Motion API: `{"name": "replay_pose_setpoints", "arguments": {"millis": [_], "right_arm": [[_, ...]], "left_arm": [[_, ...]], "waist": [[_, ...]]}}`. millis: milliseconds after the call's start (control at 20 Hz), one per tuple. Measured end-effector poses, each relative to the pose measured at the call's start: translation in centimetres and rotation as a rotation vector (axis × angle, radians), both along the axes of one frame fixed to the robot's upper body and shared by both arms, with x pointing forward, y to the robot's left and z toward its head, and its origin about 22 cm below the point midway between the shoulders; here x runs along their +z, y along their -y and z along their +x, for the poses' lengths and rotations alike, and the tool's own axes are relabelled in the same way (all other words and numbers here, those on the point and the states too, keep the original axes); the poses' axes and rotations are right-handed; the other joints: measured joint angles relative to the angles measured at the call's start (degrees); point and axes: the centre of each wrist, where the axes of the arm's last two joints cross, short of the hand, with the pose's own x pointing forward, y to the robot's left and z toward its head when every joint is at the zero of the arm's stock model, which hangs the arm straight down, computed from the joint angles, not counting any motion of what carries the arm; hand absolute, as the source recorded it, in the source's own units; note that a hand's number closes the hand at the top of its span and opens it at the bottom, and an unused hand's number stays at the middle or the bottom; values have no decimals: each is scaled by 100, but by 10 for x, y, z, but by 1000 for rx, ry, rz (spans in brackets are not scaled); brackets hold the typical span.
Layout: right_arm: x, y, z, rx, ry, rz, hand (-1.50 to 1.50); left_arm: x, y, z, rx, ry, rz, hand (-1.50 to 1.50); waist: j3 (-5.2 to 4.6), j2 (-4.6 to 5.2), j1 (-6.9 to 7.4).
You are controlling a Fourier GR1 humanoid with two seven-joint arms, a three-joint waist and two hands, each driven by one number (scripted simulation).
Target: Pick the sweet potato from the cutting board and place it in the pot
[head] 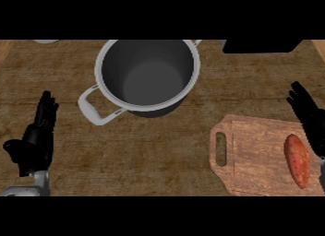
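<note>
right hand [314, 120] rests open, fingers straight, just right of the cutting board [257, 156]. left hand [37, 133] rests open, well left of the board. sweet potato [297, 160] lies on the board's right side. pot [147, 73] stands beyond the board's upper left.

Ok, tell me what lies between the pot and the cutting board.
Only bare wooden counter, in the head view: the pot and the cutting board, with the sweet potato on it, stand apart.
</note>
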Motion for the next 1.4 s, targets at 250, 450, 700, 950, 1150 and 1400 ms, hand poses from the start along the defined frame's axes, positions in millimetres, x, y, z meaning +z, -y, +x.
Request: {"name": "replay_pose_setpoints", "arguments": {"millis": [250,450,700,950,1150,1400], "right_arm": [[-12,52,-35,-214,-124,29,150],[-1,107,-69,-392,-137,-312,-150],[-11,108,-120,-495,30,-524,-150],[2,93,-163,-493,47,-552,-150],[31,91,-160,-425,-44,-575,-150],[71,81,-131,-320,-180,-604,-150]], "left_arm": [[-7,-27,-8,20,-79,87,0],[-11,-46,-17,30,-155,126,0],[-7,-58,-26,16,-218,135,0],[-3,-62,-26,-20,-225,138,0],[5,-59,-19,-38,-228,139,0],[7,-57,-11,-54,-225,145,0]], "waist": [[-28,-141,-74],[-66,-160,-215],[-53,-227,-237],[-50,-204,-79],[-49,-186,7],[-53,-160,125]]}}
